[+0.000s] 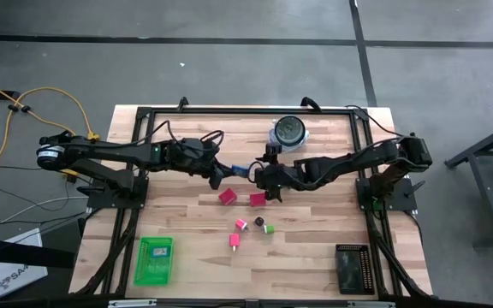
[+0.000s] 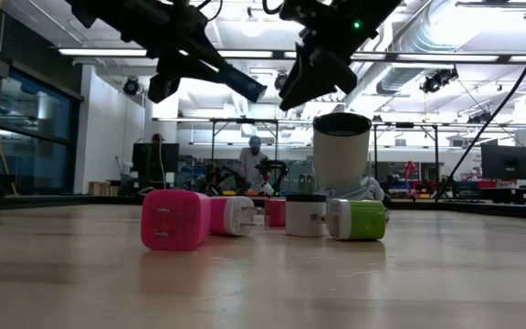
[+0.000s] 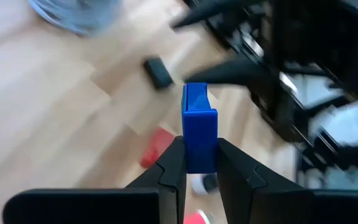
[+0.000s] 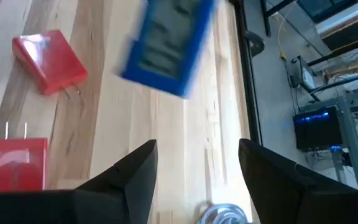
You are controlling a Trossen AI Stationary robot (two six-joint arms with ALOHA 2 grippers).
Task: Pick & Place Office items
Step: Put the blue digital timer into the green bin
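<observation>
Left gripper (image 3: 194, 171): raised above counter (image 1: 315, 257) centre, jaws pinching blue block (image 3: 199, 127).
Right gripper (image 4: 194, 165): close opposite, jaws spread, empty.

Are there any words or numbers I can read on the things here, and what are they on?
None can be read.
Blue rectangular block between the grippers: grey markings, too blurred.
Flat green tray: pale patch, too small.
White sheet on the floor: dark print, too small.
Red plug blocks: no writing visible.

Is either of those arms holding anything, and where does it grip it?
The left pincer clamps a blue block by its lower end. The right pincer is open, empty.
</observation>
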